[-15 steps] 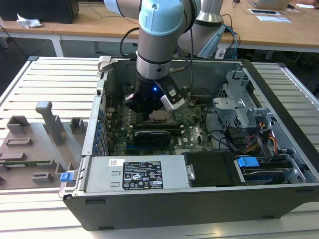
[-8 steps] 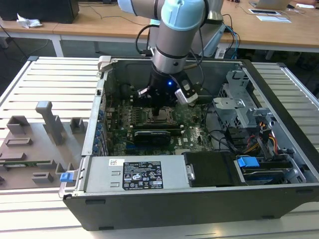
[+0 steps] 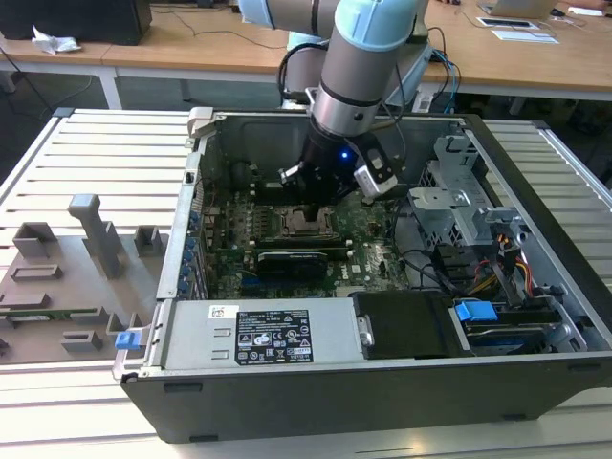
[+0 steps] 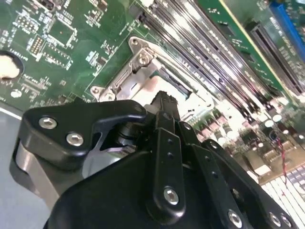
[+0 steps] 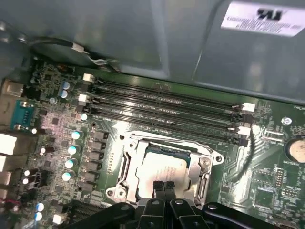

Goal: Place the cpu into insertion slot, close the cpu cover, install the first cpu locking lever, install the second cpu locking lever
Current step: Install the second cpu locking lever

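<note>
In the exterior view, an open computer case (image 3: 382,382) lies on a slatted table (image 3: 96,153). The robot arm (image 3: 359,67) reaches down through the open top, and its gripper (image 3: 314,208) sits over the insertion slot (image 3: 308,225) near the middle of the green motherboard (image 3: 373,244). Case walls and a metal drive cage (image 3: 459,191) stand around it.

In the second wrist view, the gripper (image 4: 164,102) has its black fingers (image 4: 164,119) pressed together, tips right at the silver cpu cover (image 4: 126,78).

In the first wrist view, the cpu (image 5: 159,167) lies flat inside the insertion slot (image 5: 125,164), framed by the cpu cover (image 5: 202,164). The closed fingertips (image 5: 164,187) touch the chip's near edge. Long black memory slots (image 5: 162,102) run just beyond the socket.
</note>
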`<state>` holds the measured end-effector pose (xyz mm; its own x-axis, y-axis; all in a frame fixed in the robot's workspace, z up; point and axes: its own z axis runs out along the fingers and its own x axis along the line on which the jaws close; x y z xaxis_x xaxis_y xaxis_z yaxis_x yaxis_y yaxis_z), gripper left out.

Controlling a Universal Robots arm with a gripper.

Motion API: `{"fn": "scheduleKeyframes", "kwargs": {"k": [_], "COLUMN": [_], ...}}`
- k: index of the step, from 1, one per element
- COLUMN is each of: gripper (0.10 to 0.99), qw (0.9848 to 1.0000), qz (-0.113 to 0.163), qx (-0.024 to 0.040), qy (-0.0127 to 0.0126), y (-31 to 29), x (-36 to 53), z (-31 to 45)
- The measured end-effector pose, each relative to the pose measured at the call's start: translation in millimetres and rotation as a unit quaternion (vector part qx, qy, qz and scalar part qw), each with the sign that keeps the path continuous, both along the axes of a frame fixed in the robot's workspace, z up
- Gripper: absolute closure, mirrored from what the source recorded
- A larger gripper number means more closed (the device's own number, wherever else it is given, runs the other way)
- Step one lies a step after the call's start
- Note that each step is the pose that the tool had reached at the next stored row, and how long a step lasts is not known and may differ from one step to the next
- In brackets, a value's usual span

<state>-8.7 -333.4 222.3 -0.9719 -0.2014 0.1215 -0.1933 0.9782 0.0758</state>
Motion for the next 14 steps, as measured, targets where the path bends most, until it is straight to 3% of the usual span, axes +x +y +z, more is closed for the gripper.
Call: {"fn": "scheduleKeyframes", "kwargs": {"k": [7,14], "gripper": [0.980,0.980], "qw": [1.0000,1.0000], "qz": [0.000,0.000], "qx": [-0.0006,-0.0006], "qy": [0.0000,0.0000], "y": [0.0,0.0], "x": [0.0,0.0], "z": [26.0,26.9]}}
